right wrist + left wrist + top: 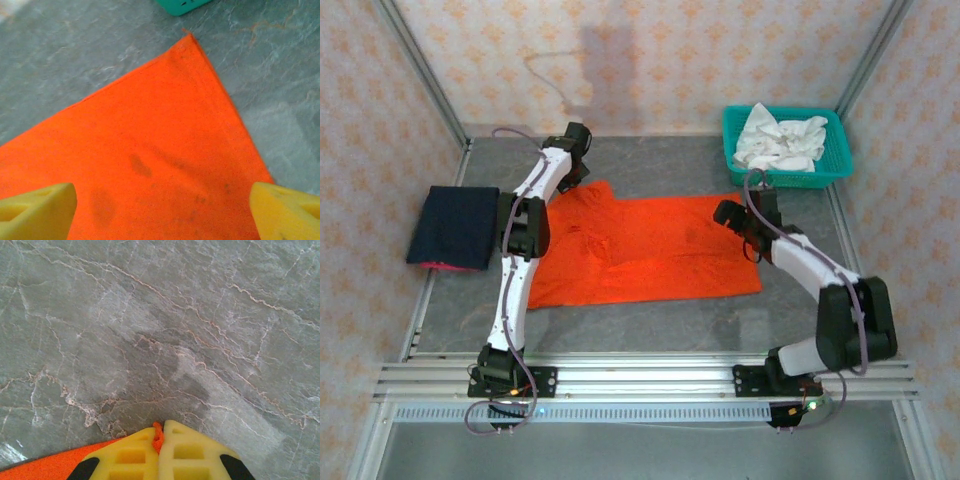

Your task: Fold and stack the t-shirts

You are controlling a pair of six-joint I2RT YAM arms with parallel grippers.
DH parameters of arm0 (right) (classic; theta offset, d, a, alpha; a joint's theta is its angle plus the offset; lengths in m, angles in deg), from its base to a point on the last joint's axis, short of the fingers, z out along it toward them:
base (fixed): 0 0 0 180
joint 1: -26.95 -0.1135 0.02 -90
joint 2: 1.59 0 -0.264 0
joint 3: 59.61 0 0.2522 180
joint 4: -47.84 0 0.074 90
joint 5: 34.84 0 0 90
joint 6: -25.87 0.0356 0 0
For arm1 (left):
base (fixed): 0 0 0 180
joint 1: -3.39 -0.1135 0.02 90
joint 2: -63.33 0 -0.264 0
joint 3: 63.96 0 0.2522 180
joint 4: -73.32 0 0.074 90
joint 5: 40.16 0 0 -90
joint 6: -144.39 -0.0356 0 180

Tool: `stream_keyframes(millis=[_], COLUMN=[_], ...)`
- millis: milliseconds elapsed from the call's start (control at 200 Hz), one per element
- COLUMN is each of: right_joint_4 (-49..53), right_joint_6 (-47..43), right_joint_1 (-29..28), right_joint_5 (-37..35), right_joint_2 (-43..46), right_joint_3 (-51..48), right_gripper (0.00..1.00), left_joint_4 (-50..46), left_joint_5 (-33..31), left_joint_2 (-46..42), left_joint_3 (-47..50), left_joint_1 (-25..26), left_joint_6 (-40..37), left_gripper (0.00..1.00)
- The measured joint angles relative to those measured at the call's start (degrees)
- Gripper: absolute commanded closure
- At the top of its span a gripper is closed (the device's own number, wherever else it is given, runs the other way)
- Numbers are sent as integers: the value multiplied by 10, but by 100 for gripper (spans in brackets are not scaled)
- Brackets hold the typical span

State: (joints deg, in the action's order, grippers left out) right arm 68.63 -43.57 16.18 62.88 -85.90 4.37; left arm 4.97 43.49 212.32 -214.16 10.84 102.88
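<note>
The left arm (pixel 515 290) is stretched from its base at the near edge far across the counter (pixel 650 325), leaning slightly to the right. The left gripper (pixel 160 434) is pressed together on a small pinch of the orange-red t-shirt (pixel 650 255), at the garment's far left corner. Bare grey stone is seen beyond the fingertips. The right arm (pixel 810 265) is bent sharply at its elbow near the right side and folded back toward the left. The right gripper (pixel 162 200) is thereby placed over the shirt's right edge. Its fingers (pixel 35 207) are spread wide, and a flat corner of the orange-red cloth lies between and beyond them. Whether they touch the cloth cannot be told. The shirt is laid out across the middle of the counter, rumpled toward its left part. A navy t-shirt (pixel 455 225) is folded at the left, just beside the left arm. A teal basket (pixel 832 168) holding white cloth (pixel 780 140) stands at the far right.
</note>
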Motion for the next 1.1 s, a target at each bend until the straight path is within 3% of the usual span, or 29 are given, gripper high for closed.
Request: stream_keyframes(millis=[330,515,686,1101], right_joint_4=[61,97,115,119], right_joint_6=[-32,-35,-24,16], right_joint_1=[0,0,0,5], right_joint_5=[-80,-77,-71,-62], right_joint_2=[-240,-322,-334,-251], right_joint_3=[235,307,307,180], right_gripper=[36,45,52,51], left_joint_4=[12,13,16,48], left_joint_5=[14,21,30,52], left_joint_2=[-20,-22,-31,-108], left_joint_3=[33,37,52,184], left_joint_1=[0,0,0,0], left_joint_6=[-15,-21,-22,-32], left_gripper=[100,100,100,100])
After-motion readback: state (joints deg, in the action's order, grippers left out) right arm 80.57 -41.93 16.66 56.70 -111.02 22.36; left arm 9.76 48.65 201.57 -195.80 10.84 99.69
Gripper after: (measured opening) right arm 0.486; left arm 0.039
